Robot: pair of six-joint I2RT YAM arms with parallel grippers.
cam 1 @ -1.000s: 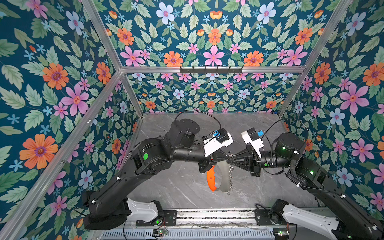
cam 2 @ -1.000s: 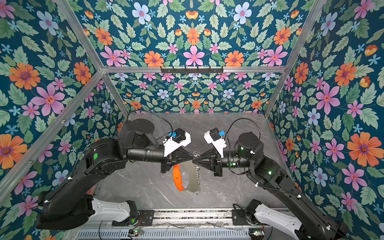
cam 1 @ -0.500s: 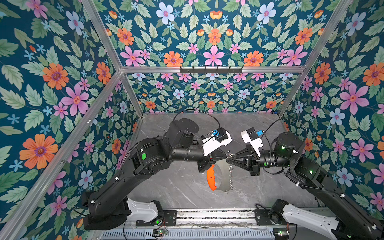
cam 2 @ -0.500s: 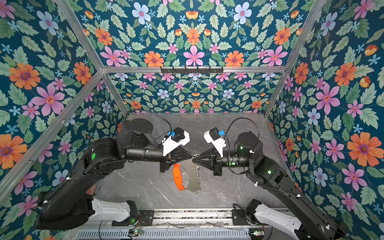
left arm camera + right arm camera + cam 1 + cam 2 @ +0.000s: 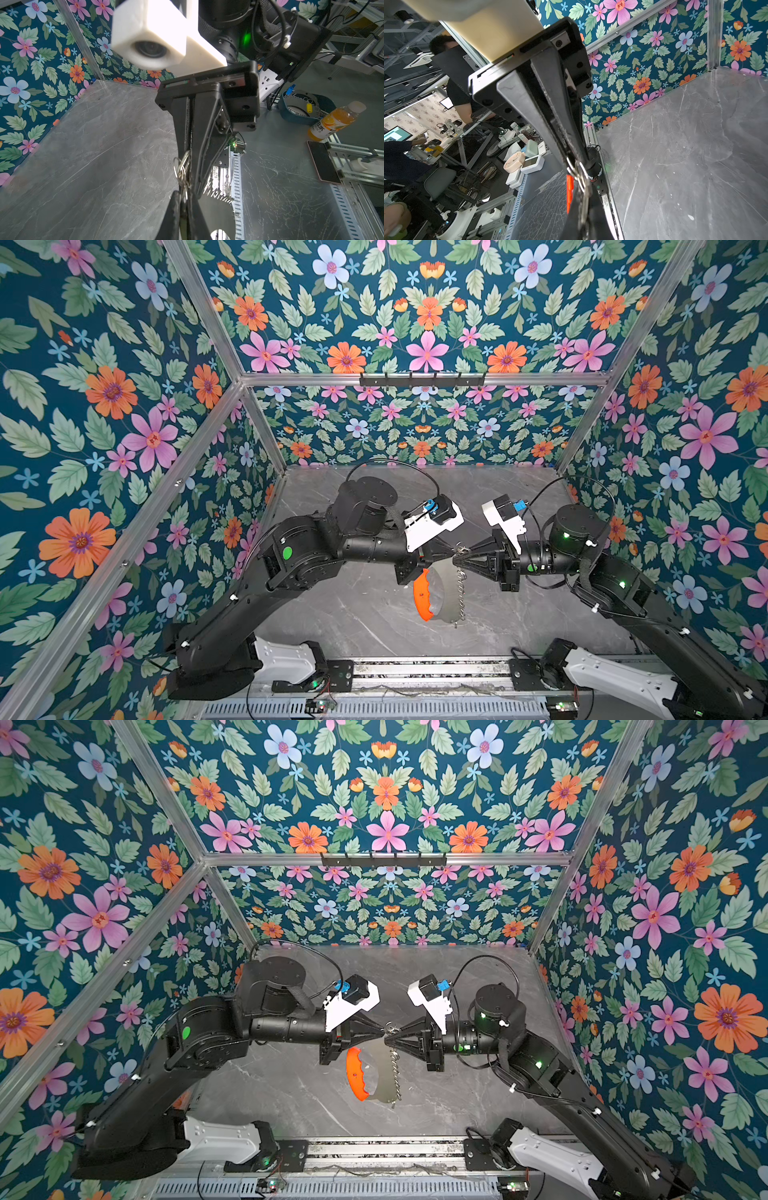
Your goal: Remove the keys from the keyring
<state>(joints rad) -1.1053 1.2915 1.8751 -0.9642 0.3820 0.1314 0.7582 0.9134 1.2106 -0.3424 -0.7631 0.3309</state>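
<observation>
Evidently nothing is off yet: the keys, too small to pick out among the small rings [image 5: 182, 168], seem still joined to the keyring [image 5: 442, 593], which hangs above the table [image 5: 353, 614] from that cluster, pinched by the nearly closed left gripper [image 5: 452, 557] and right gripper [image 5: 456, 563].

Overhead pair, facing wrist cameras
Both top views look down on the worktop [image 5: 357, 622] from its front; wrist views closely frame right gripper [image 5: 190, 149], left gripper [image 5: 574, 160].
</observation>
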